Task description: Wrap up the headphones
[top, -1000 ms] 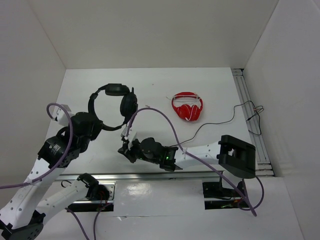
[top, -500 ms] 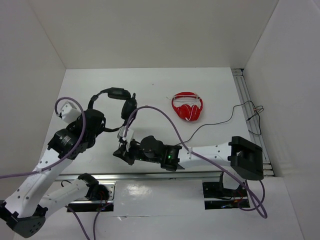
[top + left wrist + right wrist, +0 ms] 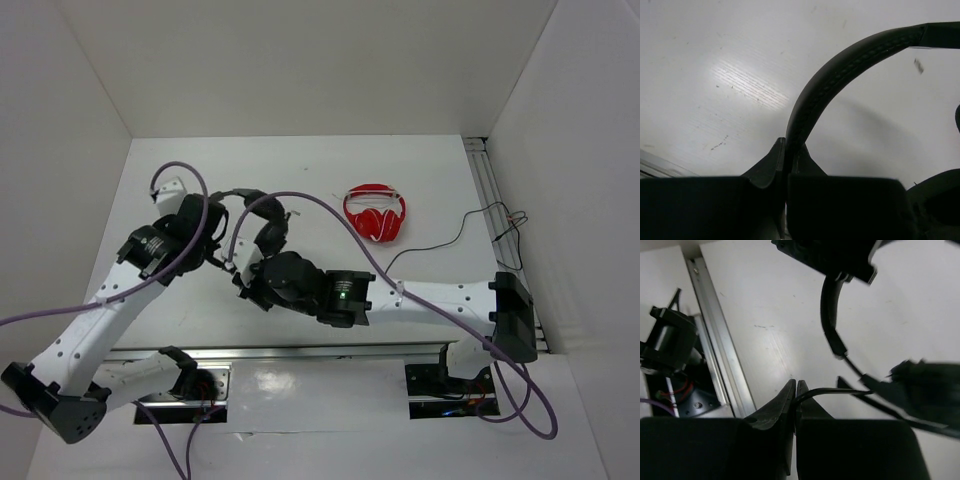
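The black headphones (image 3: 262, 212) hang above the table left of centre, held by both arms. My left gripper (image 3: 217, 240) is shut on the padded headband (image 3: 850, 57), which rises from between the jaws and arcs to the right in the left wrist view (image 3: 788, 146). Just below an earcup (image 3: 273, 236), my right gripper (image 3: 243, 280) is shut on the thin black cable (image 3: 840, 391). That cable leaves the pinched jaws (image 3: 796, 386) to the right, toward the blurred headset body (image 3: 925, 385). Part of the cable (image 3: 440, 245) trails across the table to the right.
Red-and-white headphones (image 3: 375, 213) lie folded on the table right of centre. A metal rail (image 3: 493, 200) runs along the right wall, where loose cable (image 3: 510, 230) lies. Another rail (image 3: 715, 355) borders the table's near edge. White walls close in the table.
The left arm has turned its gripper almost in place, turning the headphones with it. The right arm has risen, close under the earcup. Both grips have held.
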